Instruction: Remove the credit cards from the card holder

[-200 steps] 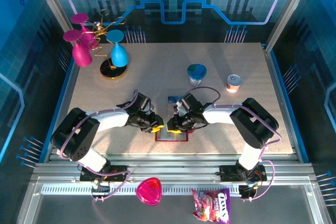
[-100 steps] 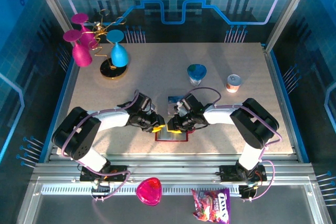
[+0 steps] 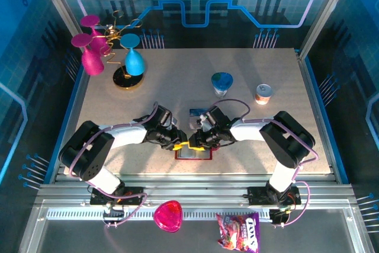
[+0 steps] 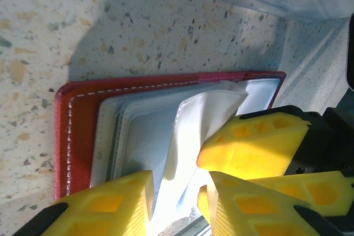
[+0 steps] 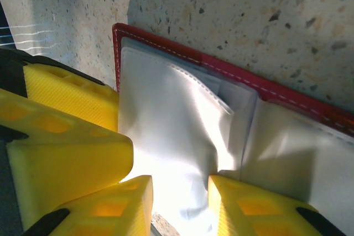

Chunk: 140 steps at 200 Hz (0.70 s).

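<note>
The dark red card holder (image 3: 193, 154) lies open on the speckled table (image 3: 266, 140), at the middle of its near edge, with both arms meeting over it. The left gripper (image 4: 181, 183) has its jaws narrowly apart around a clear pocket leaf (image 4: 182, 131). The right gripper (image 5: 181, 187) is set just as narrowly around the same pale leaves (cards inside cannot be made out).

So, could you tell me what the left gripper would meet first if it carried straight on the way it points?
Probably the wallet: its pale pocket sleeve lies between the fingers of the left gripper. The right gripper is close beside, depth unclear.
</note>
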Tool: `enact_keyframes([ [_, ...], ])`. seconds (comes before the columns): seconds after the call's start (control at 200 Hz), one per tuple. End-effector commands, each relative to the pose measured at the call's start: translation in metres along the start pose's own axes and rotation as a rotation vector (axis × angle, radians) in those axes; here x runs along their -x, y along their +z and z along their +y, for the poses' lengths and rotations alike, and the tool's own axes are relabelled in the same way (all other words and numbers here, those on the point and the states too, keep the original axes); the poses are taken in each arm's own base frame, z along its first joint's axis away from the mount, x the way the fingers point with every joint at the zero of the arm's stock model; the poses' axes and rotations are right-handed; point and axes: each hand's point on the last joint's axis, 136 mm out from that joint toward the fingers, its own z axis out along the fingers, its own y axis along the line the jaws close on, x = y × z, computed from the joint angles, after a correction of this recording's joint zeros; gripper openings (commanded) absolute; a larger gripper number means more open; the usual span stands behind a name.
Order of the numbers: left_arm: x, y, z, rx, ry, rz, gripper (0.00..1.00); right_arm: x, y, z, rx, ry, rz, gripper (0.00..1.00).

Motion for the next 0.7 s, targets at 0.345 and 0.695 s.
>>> enact_keyframes([
  [0.345,-0.011,-0.011,-0.029,-0.042,0.043,0.029,0.31,0.001,-0.044,0.007,-0.026,0.014,-0.081,0.35],
  [0.695,-0.017,-0.001,-0.044,-0.044,0.075,0.062,0.31,0.005,-0.094,-0.016,-0.082,0.047,-0.174,0.35],
])
